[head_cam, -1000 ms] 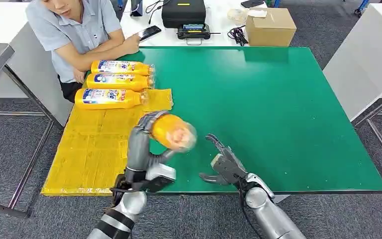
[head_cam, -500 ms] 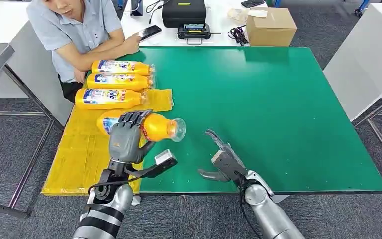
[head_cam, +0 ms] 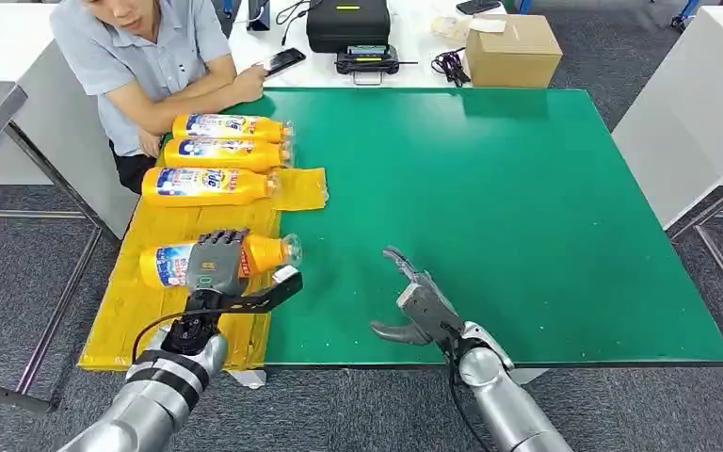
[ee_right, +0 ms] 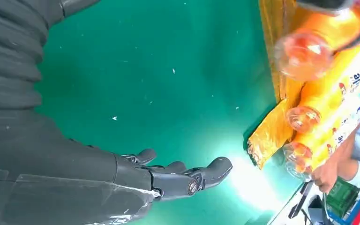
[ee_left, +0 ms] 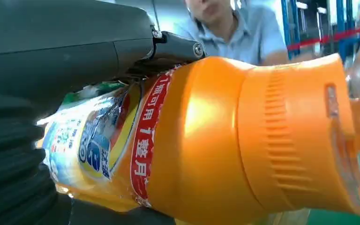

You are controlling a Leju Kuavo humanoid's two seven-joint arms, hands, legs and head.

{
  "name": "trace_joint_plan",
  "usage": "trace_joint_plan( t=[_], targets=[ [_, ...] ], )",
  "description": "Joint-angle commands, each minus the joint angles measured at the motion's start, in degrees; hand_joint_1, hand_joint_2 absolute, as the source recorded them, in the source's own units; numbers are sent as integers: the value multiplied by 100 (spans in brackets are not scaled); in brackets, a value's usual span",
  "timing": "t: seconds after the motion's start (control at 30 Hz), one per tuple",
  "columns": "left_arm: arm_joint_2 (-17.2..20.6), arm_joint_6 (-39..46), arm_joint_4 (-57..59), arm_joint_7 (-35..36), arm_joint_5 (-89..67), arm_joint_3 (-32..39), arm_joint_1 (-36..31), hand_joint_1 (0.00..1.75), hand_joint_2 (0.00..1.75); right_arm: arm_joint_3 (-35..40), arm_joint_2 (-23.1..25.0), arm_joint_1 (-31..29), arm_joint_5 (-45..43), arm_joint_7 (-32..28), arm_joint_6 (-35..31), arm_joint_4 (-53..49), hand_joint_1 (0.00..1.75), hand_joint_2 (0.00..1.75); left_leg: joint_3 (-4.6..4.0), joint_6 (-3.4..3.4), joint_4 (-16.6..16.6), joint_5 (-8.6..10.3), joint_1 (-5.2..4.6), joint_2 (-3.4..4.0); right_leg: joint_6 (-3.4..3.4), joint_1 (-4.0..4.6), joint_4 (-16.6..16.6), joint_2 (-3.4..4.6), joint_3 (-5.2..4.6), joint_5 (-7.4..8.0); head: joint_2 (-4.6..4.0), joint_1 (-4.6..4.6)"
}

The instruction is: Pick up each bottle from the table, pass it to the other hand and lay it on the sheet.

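My left hand (head_cam: 215,264) grips a yellow-orange bottle (head_cam: 262,252) around its middle, holding it flat over the yellow sheet (head_cam: 151,311) with its clear cap toward the green mat. The left wrist view shows the same bottle (ee_left: 243,140) close up under the dark fingers (ee_left: 75,42). Three more bottles (head_cam: 209,184) lie side by side at the sheet's far end. My right hand (head_cam: 421,306) is open above the green mat (head_cam: 527,207) near the front edge, holding nothing; its fingers (ee_right: 187,178) are spread over the mat.
A person (head_cam: 141,56) sits at the far left corner, arms beside the laid bottles. A cardboard box (head_cam: 511,47) and a black case (head_cam: 346,24) stand on the white table behind. The sheet overhangs the table's left front corner.
My left hand has swung the bottle left and down from above the mat to low over the sheet, turning it level. The right hand has stayed almost still.
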Motion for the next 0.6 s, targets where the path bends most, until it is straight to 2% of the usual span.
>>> trace_joint_plan(
  t=[0.03, 0.07, 0.1, 0.13, 0.43, 0.6],
  targets=[
    [190, -92, 1167, -190, -71, -456, -590, 175, 175, -181, 56, -64, 9, 15, 94, 211, 0, 175, 25, -12, 0, -9, 7, 6, -15, 8, -2, 3, 25, -7, 0, 0],
    [184, -85, 1173, -203, -93, -487, -582, 161, 175, -183, 49, -47, 9, 12, 99, 208, 0, 175, 17, -10, -1, -5, 5, 4, -12, 6, -3, 1, 17, -4, 0, 0],
    [168, -132, 1201, -211, -113, -514, -581, 45, 175, -189, 39, -25, 10, 10, 98, 203, 0, 175, 22, -12, -1, -8, 7, 5, -15, 8, -3, 2, 22, -6, 0, 0],
    [154, -194, 1212, -208, -121, -529, -599, 0, 175, -195, 36, -6, 10, 7, 97, 194, 0, 175, 17, -10, -1, -6, 6, 4, -12, 7, -4, 1, 16, -4, 0, 0],
    [11, -843, 1395, -387, 143, -492, -709, 0, 175, -266, 37, -27, 25, -41, 126, 191, 0, 175, 22, -7, -1, -6, 4, 5, -10, 5, -2, 1, 19, -5, 0, 0],
    [11, -849, 1391, -414, 180, -478, -702, 0, 175, -275, 38, -28, 25, -44, 131, 194, 0, 175, 29, -8, -2, -7, 3, 8, -11, 4, -4, 5, 26, -4, 0, 0]
  ],
)
